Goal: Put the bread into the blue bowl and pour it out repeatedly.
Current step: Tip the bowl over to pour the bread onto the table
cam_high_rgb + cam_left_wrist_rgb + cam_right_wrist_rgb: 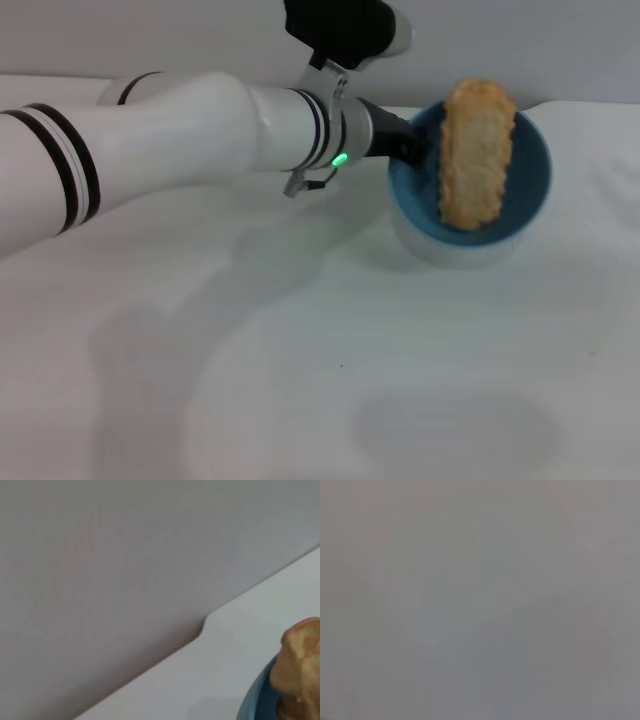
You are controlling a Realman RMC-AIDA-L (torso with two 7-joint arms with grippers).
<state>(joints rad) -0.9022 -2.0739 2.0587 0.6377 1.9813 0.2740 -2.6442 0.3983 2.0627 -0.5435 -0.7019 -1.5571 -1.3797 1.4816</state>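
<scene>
I have the left gripper (412, 148) pinching the rim of the glossy light-blue bowl (530, 180), about upright at upper right; the tan ridged toy loaf (475, 155), likely light and stiff, should slide freely.

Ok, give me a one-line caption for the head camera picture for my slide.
Left gripper holds the blue bowl by its rim, about upright at the white table, with the bread lying inside.
</scene>
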